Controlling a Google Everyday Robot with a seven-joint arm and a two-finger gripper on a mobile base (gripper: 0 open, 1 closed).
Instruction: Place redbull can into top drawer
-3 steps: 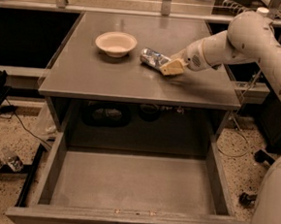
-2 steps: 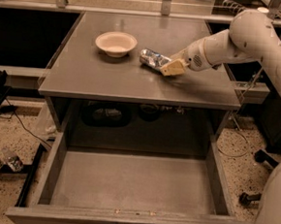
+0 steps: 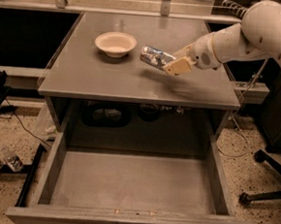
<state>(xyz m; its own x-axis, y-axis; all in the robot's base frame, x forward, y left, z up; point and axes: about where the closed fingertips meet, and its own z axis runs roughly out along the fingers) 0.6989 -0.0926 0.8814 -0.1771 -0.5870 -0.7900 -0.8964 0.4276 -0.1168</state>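
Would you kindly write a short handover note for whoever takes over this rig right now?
The gripper is shut on the slim shiny silver redbull can, held sideways apparently just above the grey table, right of the cream bowl.
The wide shallow grey metal top drawer stands pulled open below the tabletop.
Done: can grasped.
Left: carry it down into the drawer and release.
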